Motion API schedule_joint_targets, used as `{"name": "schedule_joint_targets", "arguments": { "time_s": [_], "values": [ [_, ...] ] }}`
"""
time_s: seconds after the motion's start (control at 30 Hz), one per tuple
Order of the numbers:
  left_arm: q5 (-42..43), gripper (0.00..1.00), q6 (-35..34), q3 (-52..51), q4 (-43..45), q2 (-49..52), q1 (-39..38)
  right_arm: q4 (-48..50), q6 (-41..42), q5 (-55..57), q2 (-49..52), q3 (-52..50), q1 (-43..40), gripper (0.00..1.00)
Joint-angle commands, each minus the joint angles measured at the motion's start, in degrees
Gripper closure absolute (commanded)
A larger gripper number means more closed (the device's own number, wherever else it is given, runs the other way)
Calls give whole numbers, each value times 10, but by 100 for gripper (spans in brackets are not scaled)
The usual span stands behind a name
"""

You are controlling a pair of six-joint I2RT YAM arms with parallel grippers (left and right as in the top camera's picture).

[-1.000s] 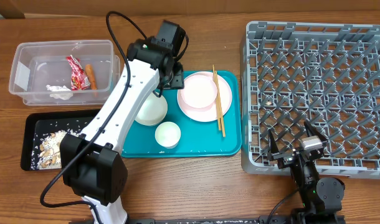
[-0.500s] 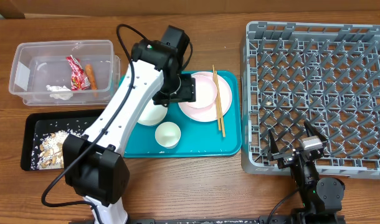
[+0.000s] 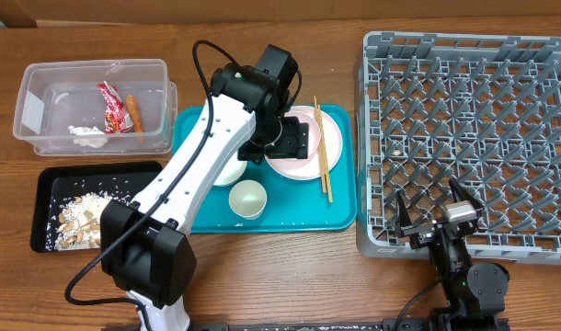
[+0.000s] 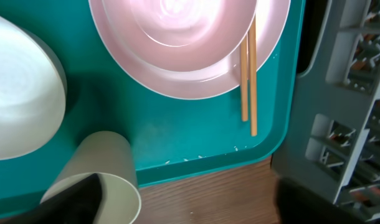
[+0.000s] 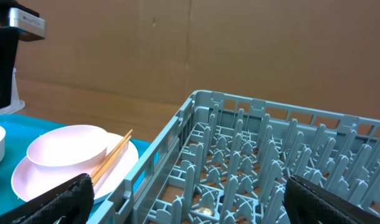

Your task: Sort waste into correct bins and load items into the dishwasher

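Overhead: wrapper [image 3: 108, 105], carrot [image 3: 132, 112] and tissue [image 3: 87, 135] lie in the clear tub [image 3: 55, 92], scraps [image 3: 78, 216] in the black tray [image 3: 52, 182], so sorting looks done; plate [image 3: 304, 154], bowls [image 3: 229, 172], cup [image 3: 247, 198] and chopsticks [image 3: 323, 152] sit on the teal tray [image 3: 299, 210]; rack [image 3: 464, 119] empty, loading not begun; left gripper [image 3: 279, 138] hovers wide over the plate; right gripper [image 3: 434, 213] wide, by the rack.

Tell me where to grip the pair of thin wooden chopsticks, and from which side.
Come from above, jaws across both sticks, on the stretch of the wooden chopsticks propped on the rim of the round pale-pink plate. There they likely sit raised off the teal tray, side by side.
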Motion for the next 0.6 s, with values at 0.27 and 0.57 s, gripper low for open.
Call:
{"name": "schedule_joint_targets", "arguments": {
  "time_s": [0.27,0.57],
  "values": [
    [7,1,2,11,25,-4,2,-35,117,-55,-3,67,-2,0],
    [5,3,-31,11,56,-4,5,-333,228,-139,153,428,-2,0]
  ]
}}
